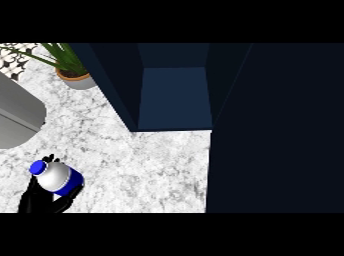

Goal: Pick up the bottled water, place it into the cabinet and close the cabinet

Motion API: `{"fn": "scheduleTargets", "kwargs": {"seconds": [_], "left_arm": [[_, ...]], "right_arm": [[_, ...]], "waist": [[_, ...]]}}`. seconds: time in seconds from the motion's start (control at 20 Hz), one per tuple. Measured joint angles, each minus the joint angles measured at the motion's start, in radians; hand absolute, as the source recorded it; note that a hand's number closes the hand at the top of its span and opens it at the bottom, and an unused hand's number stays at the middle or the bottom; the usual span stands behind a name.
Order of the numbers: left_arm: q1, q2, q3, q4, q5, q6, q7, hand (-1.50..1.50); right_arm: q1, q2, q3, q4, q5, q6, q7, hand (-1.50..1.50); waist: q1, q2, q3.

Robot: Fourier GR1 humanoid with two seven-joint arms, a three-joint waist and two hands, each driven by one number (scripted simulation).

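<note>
One hand [39,200], your left, curls round the water bottle [59,180], ready to carry it to the open cabinet [175,95] up-right of it.

You have the bottled water [57,179] at the lower left, above the marbled bench [145,165]. It has a pale body, a blue cap and a blue band, and it tilts with the cap pointing up-left. Your left hand [36,201] curls round it from below. The dark blue cabinet [173,95] stands open, well apart to the upper right.
</note>
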Motion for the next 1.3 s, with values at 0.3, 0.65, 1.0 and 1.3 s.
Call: {"fn": "scheduleTargets", "kwargs": {"seconds": [0.3,0.65,1.0,1.3], "left_arm": [[-0.056,0.009,0.002,0.135,-0.057,0.043,-0.175,1.5],[-0.123,0.024,-0.013,0.229,-0.148,0.178,-0.349,1.5],[-0.188,-0.002,-0.137,0.265,-0.269,0.181,-0.385,1.5],[-0.239,-0.068,-0.24,0.242,-0.321,0.153,-0.35,1.5]], "right_arm": [[0.008,-0.022,0.02,0.0,0.005,-0.023,-0.02,-1.5],[0.028,-0.046,0.051,0.004,0.012,-0.05,-0.051,-1.5],[0.026,-0.073,0.062,0.005,0.017,-0.078,-0.059,-1.5],[0.037,-0.097,0.04,0.005,0.015,-0.096,-0.08,-1.5]], "waist": [[0.004,-0.003,0.013],[0.003,-0.003,0.009],[0.001,-0.001,0.006],[0.009,-0.002,0.004]]}}
